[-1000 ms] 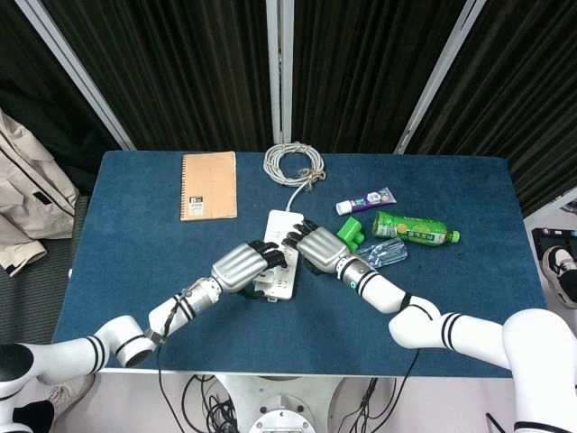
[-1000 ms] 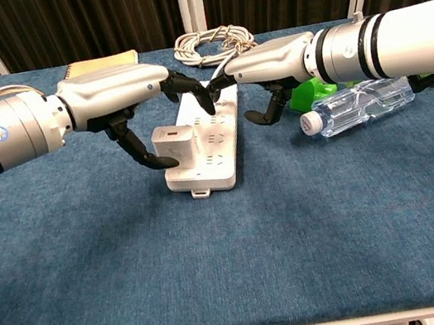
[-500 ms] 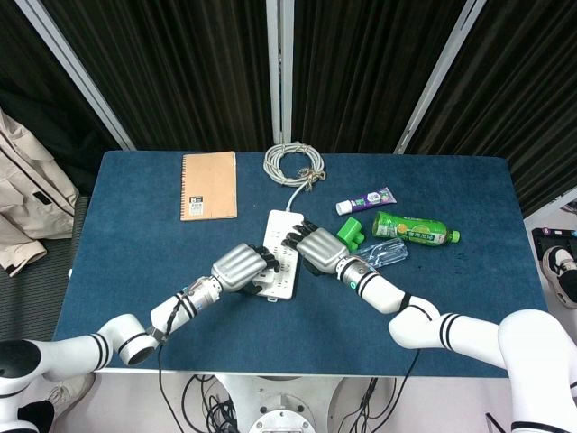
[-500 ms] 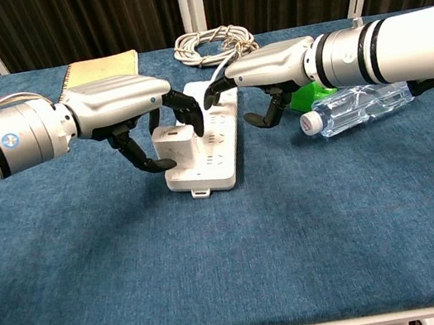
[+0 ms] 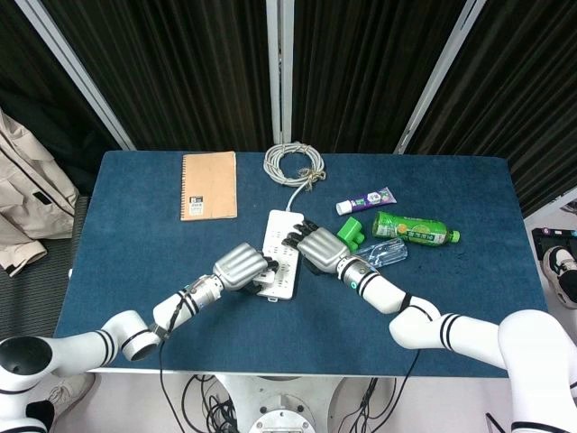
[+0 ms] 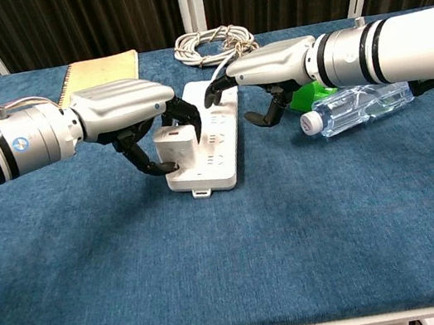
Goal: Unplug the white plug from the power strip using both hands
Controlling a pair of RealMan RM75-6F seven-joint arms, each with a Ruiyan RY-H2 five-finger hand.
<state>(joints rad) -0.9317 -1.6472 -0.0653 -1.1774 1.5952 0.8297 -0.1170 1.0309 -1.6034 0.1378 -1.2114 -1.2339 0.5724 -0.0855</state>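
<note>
White plug [image 6: 175, 142] was found seated in the near-left socket of the power strip [image 6: 217, 141], which lay approx. centre of the table [image 6: 297, 232], long axis running near to far. Left hand [image 6: 120, 112] was closed around the plug, w/ dark fingers [image 6: 146, 162] curled on its far and right sides, thumb on its near-left side; plug was judged gripped but not yet lifted. Right hand [image 6: 267, 65] was held over the strip's far-right part, fingertips [image 6: 209, 95] pressed down on the top face, holding nothing. In the head view, left hand [image 5: 239, 268] and right hand [image 5: 315, 248] were seen close together over the strip.

Risks noted:
- If right-hand pressure is light or off-centre, the strip may lift or pivot w/ the plug on the pull.
- Grip on the plug looked shallow; slip off the smooth casing is possible if pulled at an angle.
- Clear bottle [image 6: 359, 108] lay just right of the right hand; a sideways jerk could knock it rolling.
- Coiled cable [image 6: 215, 43] at far side may drag if the strip shifts.
</note>
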